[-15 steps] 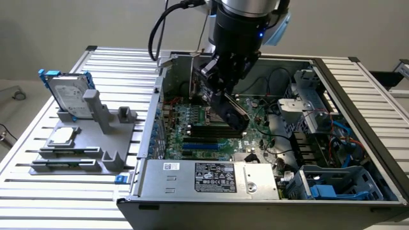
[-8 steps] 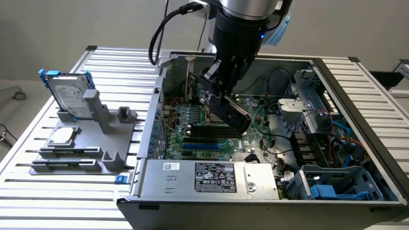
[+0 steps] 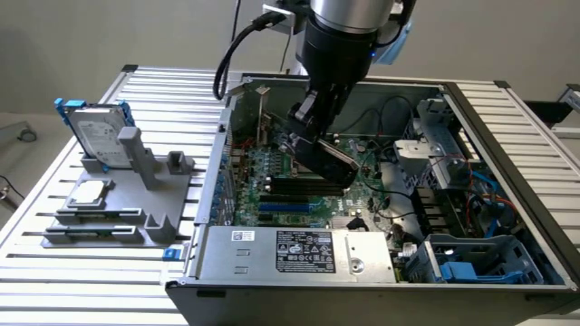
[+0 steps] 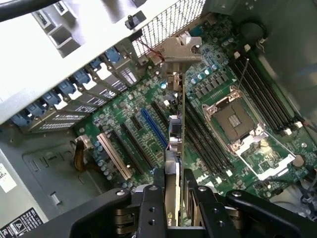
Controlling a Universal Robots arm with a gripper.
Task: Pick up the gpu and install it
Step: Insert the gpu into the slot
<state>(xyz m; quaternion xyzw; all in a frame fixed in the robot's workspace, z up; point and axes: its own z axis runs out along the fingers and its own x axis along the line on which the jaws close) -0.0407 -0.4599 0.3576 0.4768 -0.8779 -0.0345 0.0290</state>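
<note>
Now gpu (image 4: 174,134) edge-on in tool (image 4: 177,191), bracket (image 4: 181,49) toward case grille (image 4: 163,25)

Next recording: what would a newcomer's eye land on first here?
First, the robot's gripper deep in the open grey metal computer case, shut on the thin green-and-black gpu card with its silver end bracket, held over the slots of the green motherboard. Next, on the exterior view's left, the silver hard drive in a blue frame standing upright in a grey holder.

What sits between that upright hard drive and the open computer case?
In the exterior view, just two grey posts of the rack holding the hard drive, then bare slatted table up to the case.
</note>
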